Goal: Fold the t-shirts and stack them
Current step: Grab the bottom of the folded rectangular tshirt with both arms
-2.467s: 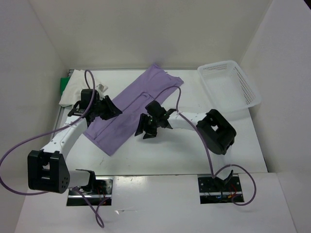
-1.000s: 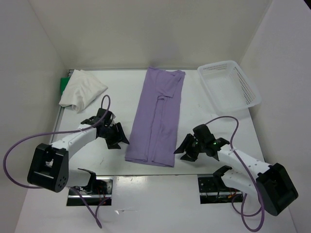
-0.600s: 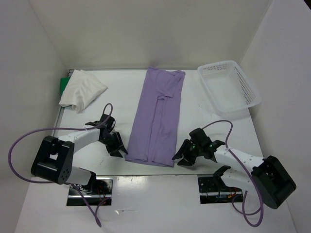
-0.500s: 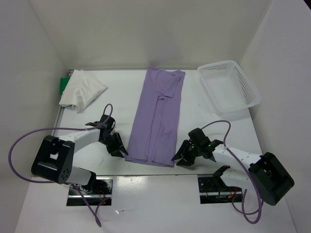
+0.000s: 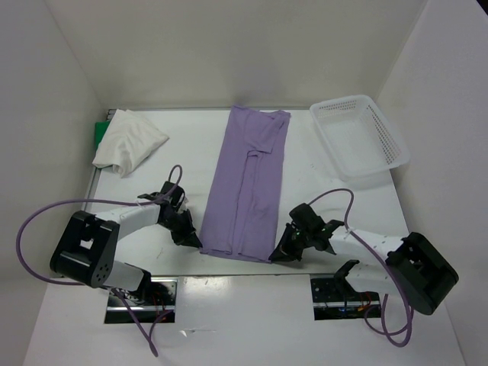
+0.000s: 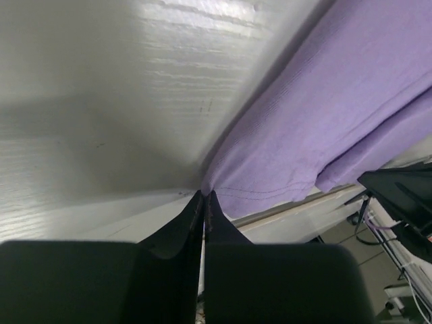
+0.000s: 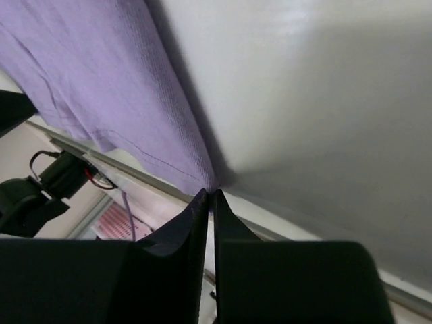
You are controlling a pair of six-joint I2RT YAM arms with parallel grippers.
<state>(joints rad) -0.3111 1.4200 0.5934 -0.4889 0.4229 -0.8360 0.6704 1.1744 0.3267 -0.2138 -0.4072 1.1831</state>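
Observation:
The lavender t-shirt (image 5: pixel 248 187) lies folded into a long strip down the middle of the table, its hem at the near edge. At the hem's near-left corner my left gripper (image 5: pixel 197 242) is low on the table. In the left wrist view it (image 6: pixel 204 194) is shut, pinching the corner of the lavender cloth (image 6: pixel 324 115). My right gripper (image 5: pixel 277 255) is at the near-right corner. It (image 7: pixel 209 192) is shut on the lavender hem (image 7: pixel 101 74) there. A white t-shirt (image 5: pixel 126 141) lies bunched at the far left over a green t-shirt (image 5: pixel 99 134), of which only an edge shows.
A white mesh basket (image 5: pixel 385 133) stands at the far right, tilted against the wall. White walls close in the table on three sides. The table's near rail (image 5: pixel 244 276) runs just behind both grippers, with purple cables looping off each arm.
Both grippers moved in from beside the shirt to its near corners and shut on the hem. The lavender shirt, earlier diagonal, now lies straight.

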